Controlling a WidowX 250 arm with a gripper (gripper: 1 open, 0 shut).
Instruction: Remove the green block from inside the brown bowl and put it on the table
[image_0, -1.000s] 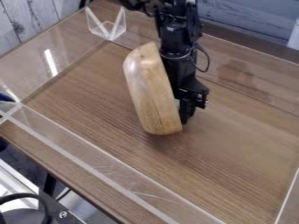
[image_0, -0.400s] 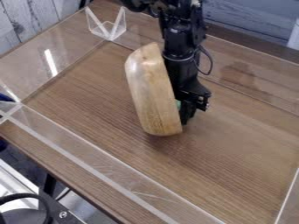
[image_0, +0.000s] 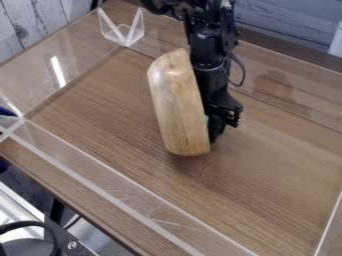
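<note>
The brown bowl (image_0: 178, 103) stands tipped up on its rim in the middle of the table (image_0: 107, 130). Its rounded underside faces left, towards the camera, and its opening faces right, away from view. My gripper (image_0: 218, 115) points straight down at the bowl's right rim, with its dark fingers (image_0: 225, 112) shut on the bowl's wall and holding it on edge. The green block shows only as a thin green sliver (image_0: 209, 122) between the rim and the fingers. The rest of it is hidden behind the bowl.
Low clear acrylic walls (image_0: 80, 170) border the tabletop at the front and left. A clear angled stand (image_0: 123, 28) sits at the back left corner. Bare wood-grain surface lies in front of and to the right of the bowl.
</note>
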